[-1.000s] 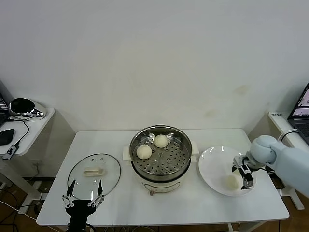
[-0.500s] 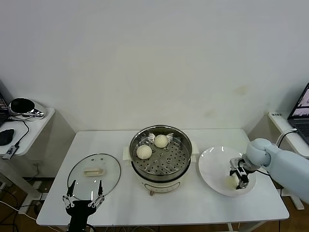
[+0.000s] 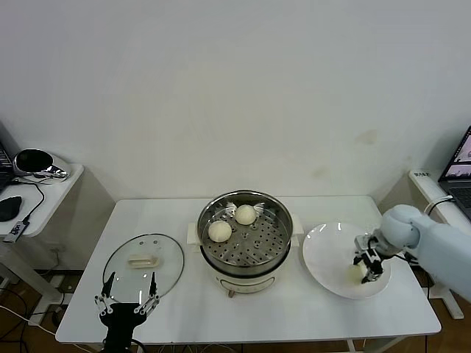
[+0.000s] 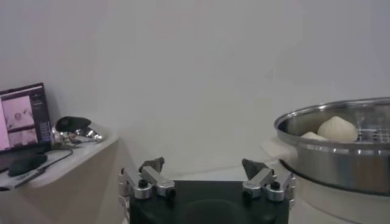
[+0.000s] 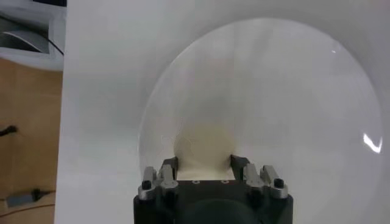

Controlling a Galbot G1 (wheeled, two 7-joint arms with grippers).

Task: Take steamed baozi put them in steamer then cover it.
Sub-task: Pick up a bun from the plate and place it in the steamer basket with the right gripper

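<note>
My right gripper is shut on a cream-white steamed baozi that rests on the flat white plate. In the right wrist view the baozi sits squeezed between the two fingers of the right gripper. The steel steamer stands mid-table and holds two baozi on its perforated tray. The glass cover lies flat to the steamer's left. My left gripper hangs open and empty at the table's front edge by the cover. The left wrist view shows the left gripper open, the steamer off to one side.
A side table with a mouse and a dark helmet-like object stands left of the work table. A laptop sits on a stand at the far right. The plate lies near the table's right front corner.
The right gripper's fingers, open around the baozi on the plate a second ago, have closed onto it. The left arm has not moved.
</note>
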